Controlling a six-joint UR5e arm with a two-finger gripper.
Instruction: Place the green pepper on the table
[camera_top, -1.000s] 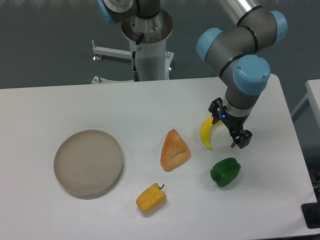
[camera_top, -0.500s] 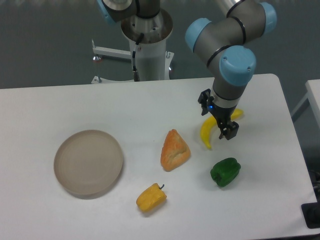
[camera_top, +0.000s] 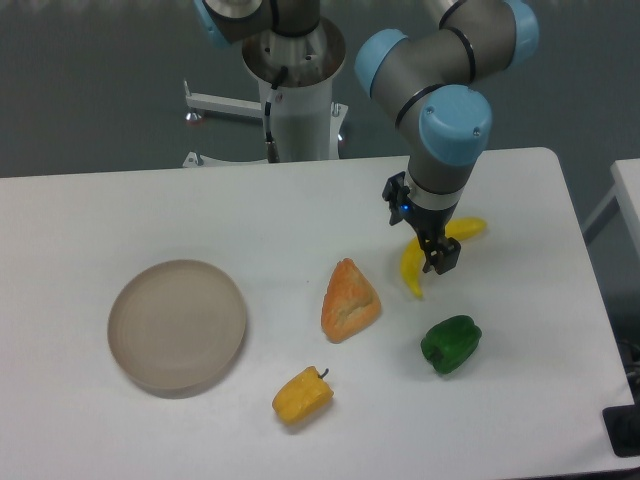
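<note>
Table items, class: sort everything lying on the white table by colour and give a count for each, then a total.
Yellow: 2, the banana and the yellow pepper
Green: 1, the green pepper
Orange: 1, the orange wedge
Beige: 1, the plate
Total: 5

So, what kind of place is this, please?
Probably a robotics lab or test cell, not a kitchen. An arm on a pedestal holds its gripper over a bare white table, where toy-like food lies spread out: a green pepper, a banana, a plate.
</note>
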